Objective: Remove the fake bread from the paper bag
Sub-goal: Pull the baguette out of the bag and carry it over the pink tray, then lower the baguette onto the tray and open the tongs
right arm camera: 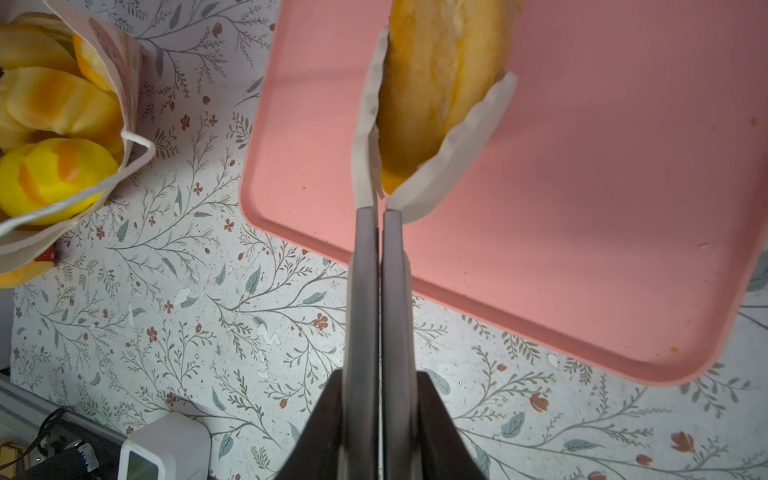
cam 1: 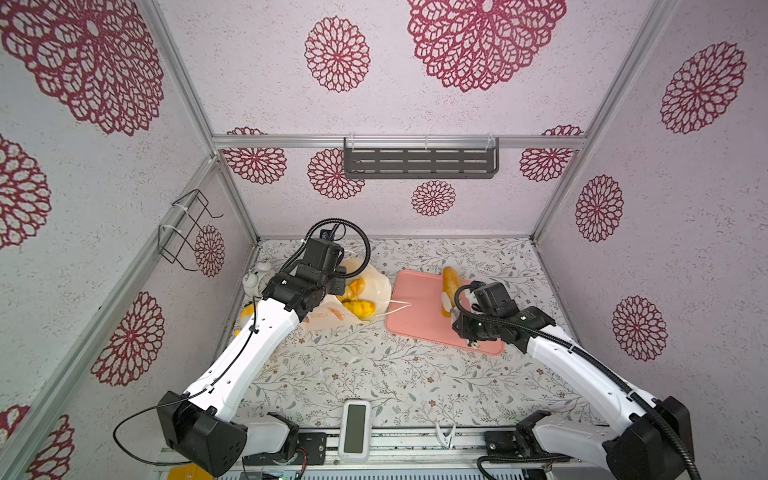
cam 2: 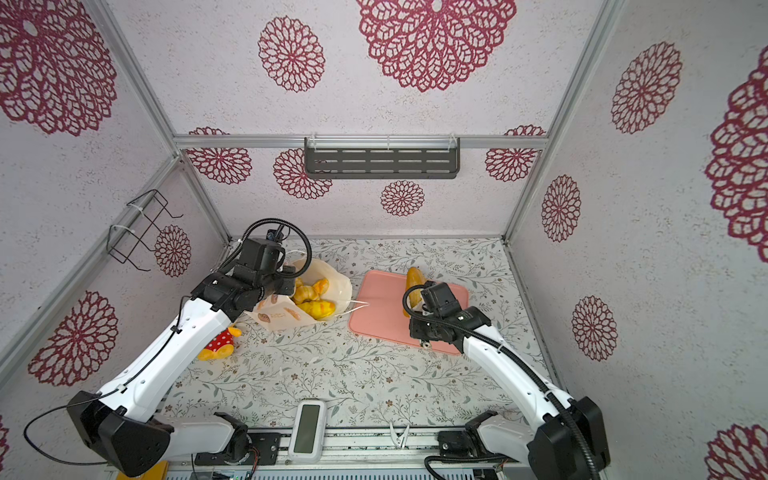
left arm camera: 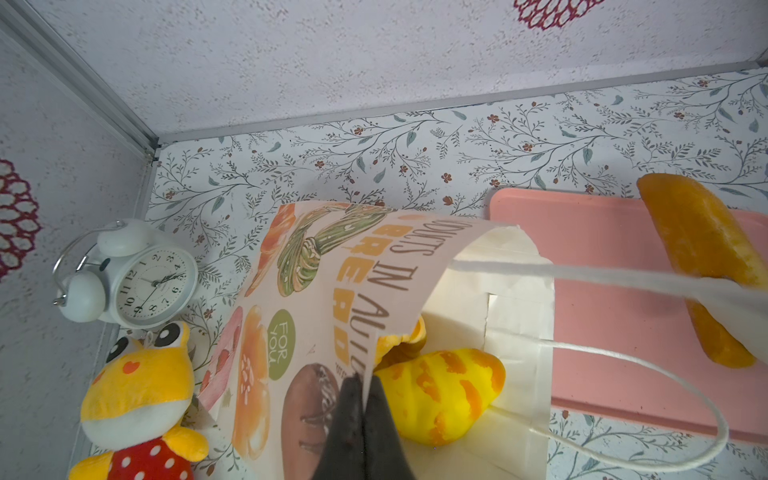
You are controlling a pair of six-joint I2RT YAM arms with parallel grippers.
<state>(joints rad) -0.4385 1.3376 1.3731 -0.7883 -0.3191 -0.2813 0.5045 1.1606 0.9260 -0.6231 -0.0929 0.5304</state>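
Note:
The paper bag (cam 1: 328,318) (left arm camera: 324,291) lies tipped on the left of the table, its mouth toward the middle. My left gripper (left arm camera: 363,382) is shut on the bag's printed top edge. Fake bread (cam 1: 359,307) (left arm camera: 449,395), yellow and orange rolls, shows inside the mouth. My right gripper (right arm camera: 380,374) is shut on the grey handles of tongs (right arm camera: 380,270). The tongs' white tips clamp one end of a long baguette (right arm camera: 436,83) (cam 1: 449,279) over the pink tray (cam 1: 415,307) (right arm camera: 582,208). Whether the loaf rests on the tray I cannot tell.
A white alarm clock (left arm camera: 137,282) and a yellow plush toy (left arm camera: 141,395) sit beside the bag near the left wall. A white device (cam 1: 354,428) and a white clip (cam 1: 445,434) lie at the front edge. A dark shelf (cam 1: 419,160) hangs on the back wall.

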